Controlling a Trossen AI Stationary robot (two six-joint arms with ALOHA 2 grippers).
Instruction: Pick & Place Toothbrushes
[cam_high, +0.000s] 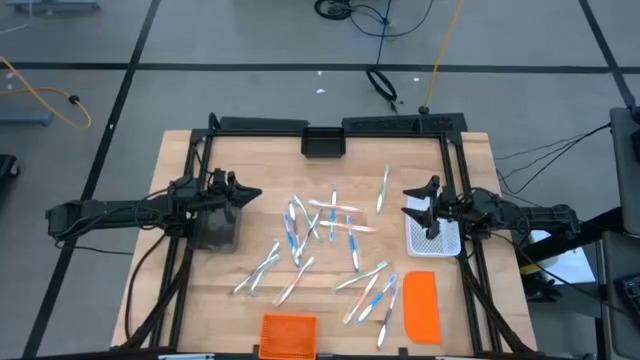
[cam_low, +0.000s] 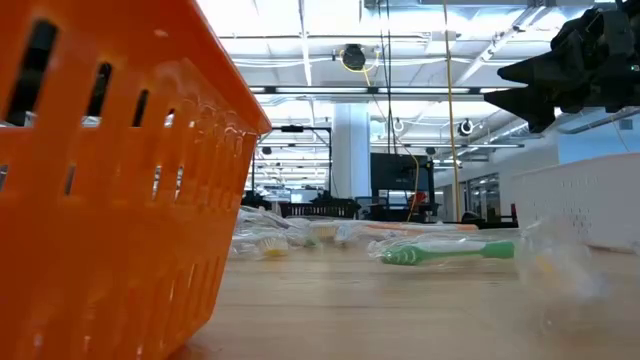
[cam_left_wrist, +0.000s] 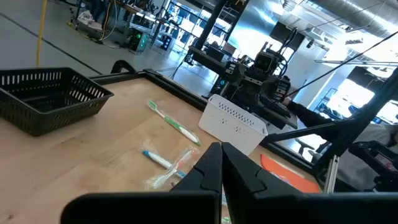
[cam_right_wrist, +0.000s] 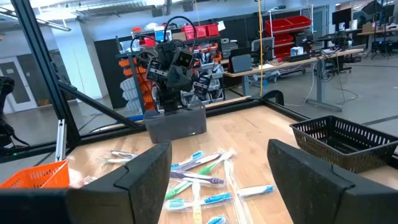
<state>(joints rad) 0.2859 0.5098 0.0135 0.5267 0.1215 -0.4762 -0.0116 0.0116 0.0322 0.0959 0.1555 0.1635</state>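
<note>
Basically nothing was picked yet: toothbrushes lay loose across the middle of the wooden surface, between the two arms. Left tool hung over its dark bin, fingers together, empty. Right tool sat above the white basket, fingers apart, likely ready to reach in. Brushes looked thin, whitish, with blue, green and pink accents.

Grey tiled floor, yellow cable, bright ceiling lights, red bins.
</note>
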